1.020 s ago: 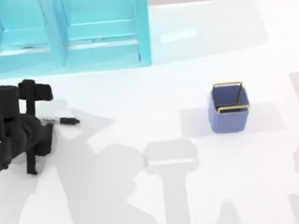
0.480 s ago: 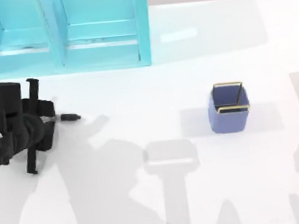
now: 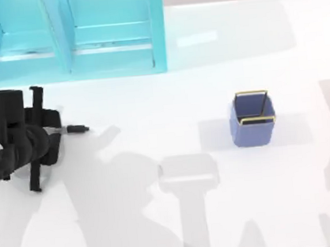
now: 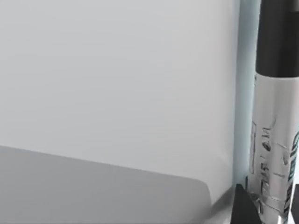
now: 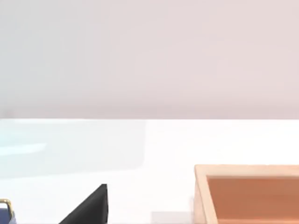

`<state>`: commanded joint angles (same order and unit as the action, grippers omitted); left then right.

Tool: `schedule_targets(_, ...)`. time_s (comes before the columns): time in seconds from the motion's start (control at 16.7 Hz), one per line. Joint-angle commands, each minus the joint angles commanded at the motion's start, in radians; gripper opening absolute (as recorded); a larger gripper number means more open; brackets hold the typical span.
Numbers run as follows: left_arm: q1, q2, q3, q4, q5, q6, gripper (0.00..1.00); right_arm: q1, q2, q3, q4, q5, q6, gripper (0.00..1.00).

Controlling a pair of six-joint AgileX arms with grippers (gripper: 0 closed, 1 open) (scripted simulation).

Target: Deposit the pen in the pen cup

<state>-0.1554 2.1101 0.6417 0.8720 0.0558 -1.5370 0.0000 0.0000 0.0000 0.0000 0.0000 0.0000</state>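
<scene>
**Open table between our left arm and the cup**

Between the pen (image 3: 73, 130) at the left and the pen cup (image 3: 252, 119) right of centre we see bare white table (image 3: 173, 215); the cyan shelf unit (image 3: 70, 33) walls off the far left; an orange box (image 5: 247, 196) sits near our right arm.

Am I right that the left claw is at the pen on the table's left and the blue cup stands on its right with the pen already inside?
Not quite: the pen is not inside the cup. The top view shows it on the table's left, at the left claw. The rest is right.
</scene>
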Motion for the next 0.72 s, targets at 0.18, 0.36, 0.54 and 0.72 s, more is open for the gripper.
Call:
schedule_targets(0.18,0.008,-0.216,0.044,-0.444,0.037,0.065,0.00,0.000,0.000,0.000,0.000,0.000,0.000,1.00)
schedule_targets(0.36,-0.003,-0.281,0.035,-0.511,0.032,0.060,0.00,0.000,0.000,0.000,0.000,0.000,0.000,1.00)
schedule_targets(0.54,-0.021,-0.432,0.020,-0.654,0.016,0.044,0.00,0.000,0.000,0.000,0.000,0.000,0.000,1.00)
schedule_targets(0.72,-0.044,-0.661,0.003,-0.842,-0.005,0.021,0.00,0.000,0.000,0.000,0.000,0.000,0.000,1.00)
